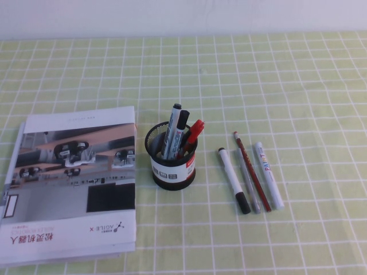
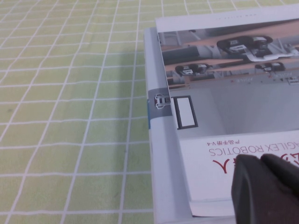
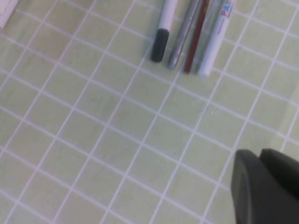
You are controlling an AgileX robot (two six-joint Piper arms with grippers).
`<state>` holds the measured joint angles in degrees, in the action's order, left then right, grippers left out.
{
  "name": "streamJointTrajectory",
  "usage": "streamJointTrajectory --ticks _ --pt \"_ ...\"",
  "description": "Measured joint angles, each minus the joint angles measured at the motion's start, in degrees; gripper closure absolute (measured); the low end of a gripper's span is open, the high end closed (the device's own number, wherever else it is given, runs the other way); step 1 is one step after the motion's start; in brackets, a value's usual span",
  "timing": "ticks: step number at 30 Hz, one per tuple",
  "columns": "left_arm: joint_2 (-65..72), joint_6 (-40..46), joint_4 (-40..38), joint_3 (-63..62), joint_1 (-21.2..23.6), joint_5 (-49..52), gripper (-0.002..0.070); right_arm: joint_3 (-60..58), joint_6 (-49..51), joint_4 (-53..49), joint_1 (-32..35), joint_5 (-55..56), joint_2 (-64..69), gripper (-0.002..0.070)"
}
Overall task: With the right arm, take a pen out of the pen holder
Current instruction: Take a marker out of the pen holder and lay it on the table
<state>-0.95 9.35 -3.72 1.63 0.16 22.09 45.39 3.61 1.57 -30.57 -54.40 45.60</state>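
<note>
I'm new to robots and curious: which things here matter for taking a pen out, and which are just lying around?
For the job: pen holder; pens in it; right gripper, shut, over the table near the loose pens.
Lying about: booklet; four loose pens; left gripper, over the booklet.

A pale green tablecloth (image 1: 287, 74) with a white grid fills the view; behind its far edge rises a plain white wall (image 1: 183, 14).

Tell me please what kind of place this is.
Probably a desk-like robot test setup: checked green cloth, mesh pen holder, AgileX brochure. The left gripper hangs over the brochure, right gripper over the cloth, both shut.
</note>
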Motion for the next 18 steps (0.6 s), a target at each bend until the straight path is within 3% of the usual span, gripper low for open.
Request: streamJointTrajectory --ticks 4,12,18 --pt "0.0 0.0 0.0 0.0 0.0 0.0 0.0681 -5.7 -0.1 -1.0 3.1 10.0 -3.2 0.0688" --pt "0.0 0.0 0.0 0.0 0.0 0.0 0.0681 -29.0 -0.2 -1.0 15.0 35.0 -16.0 0.0688" --pt "0.0 0.0 0.0 0.0 0.0 0.0 0.0681 -43.5 -0.2 -1.0 19.9 48.9 -27.9 0.0688"
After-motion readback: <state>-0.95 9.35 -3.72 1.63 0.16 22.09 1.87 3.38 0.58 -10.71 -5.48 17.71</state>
